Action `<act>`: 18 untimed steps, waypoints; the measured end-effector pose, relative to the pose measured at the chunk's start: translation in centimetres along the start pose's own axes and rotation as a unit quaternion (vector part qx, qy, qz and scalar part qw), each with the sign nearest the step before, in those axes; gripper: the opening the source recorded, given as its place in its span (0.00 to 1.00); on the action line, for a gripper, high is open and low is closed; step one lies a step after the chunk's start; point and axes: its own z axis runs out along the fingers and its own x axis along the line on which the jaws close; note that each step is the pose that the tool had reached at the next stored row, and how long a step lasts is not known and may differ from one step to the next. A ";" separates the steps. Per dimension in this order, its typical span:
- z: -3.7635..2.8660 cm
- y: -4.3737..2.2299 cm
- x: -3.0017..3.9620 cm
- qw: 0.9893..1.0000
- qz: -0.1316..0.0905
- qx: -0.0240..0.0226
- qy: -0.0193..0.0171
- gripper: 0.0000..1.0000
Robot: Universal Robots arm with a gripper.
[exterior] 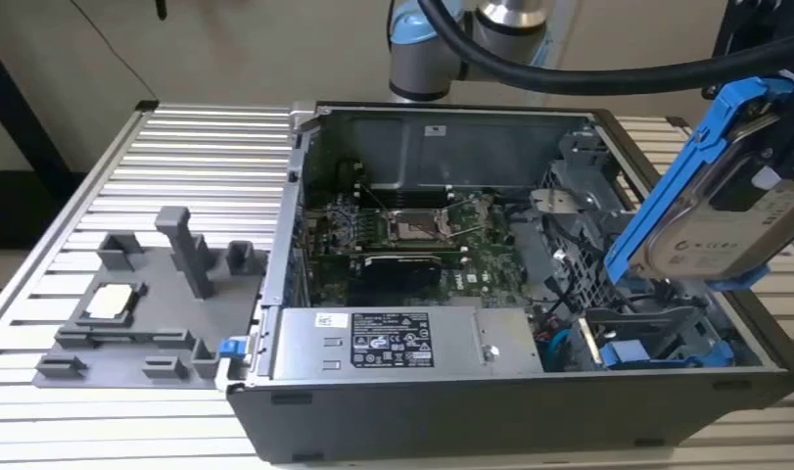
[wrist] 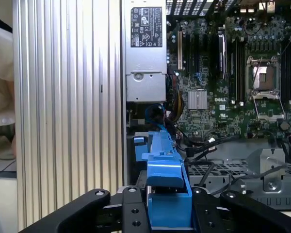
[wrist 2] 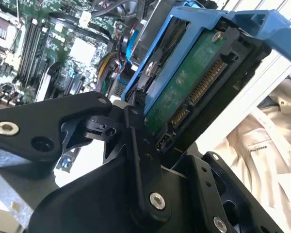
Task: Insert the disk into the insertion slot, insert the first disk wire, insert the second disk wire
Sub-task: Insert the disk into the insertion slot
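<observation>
Clamping the disk (exterior: 717,196) across its blue carrier, with the gripper (exterior: 791,162) closed tight on it at the exterior view's right edge. Held it steeply tilted, almost on edge, silver face and white label turned toward the exterior camera, one blue handle end high and the other low. Hung it above the right side of the open computer case (exterior: 410,416), over the grey drive cage (exterior: 580,196), not yet inside the insertion slot (exterior: 645,328). Could not judge any contact between the low blue end and the case wall. Showed, in the second wrist view, the green circuit-board underside of the drive with its row of gold contacts, pinched between black fingers (wrist 2: 136,141). Showed, in the first wrist view, the blue carrier edge-on between those fingers, pointing toward the case. Noted inside the case a green motherboard (exterior: 410,255) with a square silver processor socket (exterior: 416,227), and a grey labelled power supply box (exterior: 384,343) along the near wall. Found the case standing on a ribbed metal table (exterior: 174,147), beside a grey fixture (exterior: 142,299) toward the exterior view's left.
</observation>
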 end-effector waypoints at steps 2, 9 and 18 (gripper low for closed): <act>0.20 -0.01 0.00 1.000 0.000 0.000 0.000 0.33; 0.98 -0.24 -0.01 1.000 0.000 0.001 0.000 0.33; 1.80 -1.29 0.00 1.000 0.000 0.001 0.000 0.33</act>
